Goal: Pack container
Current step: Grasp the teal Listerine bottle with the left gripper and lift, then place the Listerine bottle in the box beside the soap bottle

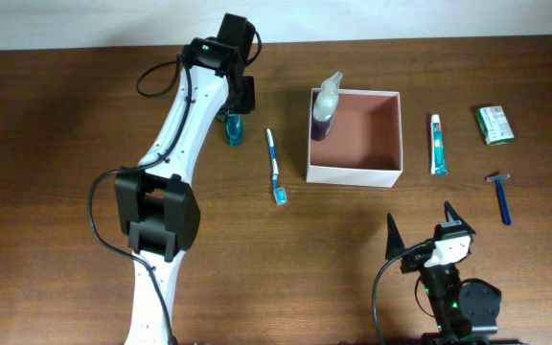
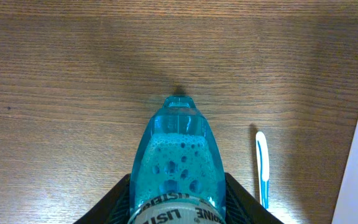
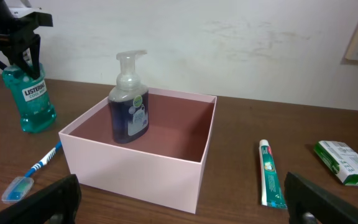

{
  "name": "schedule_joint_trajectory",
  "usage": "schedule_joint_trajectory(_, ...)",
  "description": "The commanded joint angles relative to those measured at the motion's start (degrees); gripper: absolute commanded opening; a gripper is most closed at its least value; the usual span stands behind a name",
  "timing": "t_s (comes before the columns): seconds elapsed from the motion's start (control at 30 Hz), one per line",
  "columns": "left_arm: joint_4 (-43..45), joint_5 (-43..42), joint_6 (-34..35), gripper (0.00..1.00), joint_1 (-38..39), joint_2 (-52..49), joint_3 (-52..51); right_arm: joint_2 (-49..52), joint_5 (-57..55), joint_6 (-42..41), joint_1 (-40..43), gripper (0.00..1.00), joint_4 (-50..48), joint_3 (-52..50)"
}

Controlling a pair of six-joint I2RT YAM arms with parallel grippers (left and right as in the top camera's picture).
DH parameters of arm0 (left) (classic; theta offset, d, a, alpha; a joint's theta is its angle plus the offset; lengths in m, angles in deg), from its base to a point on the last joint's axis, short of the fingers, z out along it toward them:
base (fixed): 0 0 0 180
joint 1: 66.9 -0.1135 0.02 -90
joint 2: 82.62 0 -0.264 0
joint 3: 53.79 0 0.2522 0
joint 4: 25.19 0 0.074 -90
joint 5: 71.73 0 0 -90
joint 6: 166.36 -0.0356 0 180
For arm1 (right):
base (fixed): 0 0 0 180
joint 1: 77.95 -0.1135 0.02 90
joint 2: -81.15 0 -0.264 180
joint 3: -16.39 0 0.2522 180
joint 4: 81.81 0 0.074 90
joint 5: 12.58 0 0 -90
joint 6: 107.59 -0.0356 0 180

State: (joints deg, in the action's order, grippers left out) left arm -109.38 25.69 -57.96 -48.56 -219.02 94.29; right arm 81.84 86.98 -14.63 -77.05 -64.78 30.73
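Note:
The container (image 1: pixel 354 173) is a square open box, white outside and reddish-brown inside, at the table's middle. A purple foam soap pump (image 1: pixel 325 107) stands in its back left corner (image 3: pixel 129 106). A blue mouthwash bottle (image 1: pixel 234 129) stands upright left of the box. My left gripper (image 1: pixel 235 117) is down over it, and both fingers press the bottle's sides (image 2: pixel 179 155). My right gripper (image 1: pixel 419 213) rests near the front edge, open and holding nothing, facing the box wall (image 3: pixel 135 174).
A blue and white toothbrush (image 1: pixel 275 168) lies between the bottle and the box. Right of the box lie a toothpaste tube (image 1: pixel 437 144), a small green packet (image 1: pixel 494 125) and a blue razor (image 1: pixel 500 196).

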Motion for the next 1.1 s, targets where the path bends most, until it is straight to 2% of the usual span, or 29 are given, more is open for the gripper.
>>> schedule_joint_trajectory(0.0,-0.1,-3.0,-0.1,0.21,-0.4,0.7,1.1,-0.5,0.3,-0.4,-0.6,0.99,0.4,-0.3)
schedule_joint_trajectory(0.33,-1.2,-7.5,-0.1,0.21,-0.1,5.6,12.0,-0.5,0.3,-0.4,-0.6,0.99,0.4,-0.3)
schedule_joint_trajectory(0.57,-0.7,-5.6,-0.1,0.21,2.5,11.9,22.2,-0.5,0.3,-0.4,-0.6,0.99,0.4,-0.3)
schedule_joint_trajectory(0.8,1.5,-4.7,-0.1,0.21,8.9,16.0,24.3,-0.5,0.3,-0.4,-0.6,0.99,0.4,-0.3)
schedule_joint_trajectory(1.07,5.0,-4.6,-0.1,0.21,18.5,13.5,24.0,-0.5,0.3,-0.4,-0.6,0.99,0.4,-0.3)
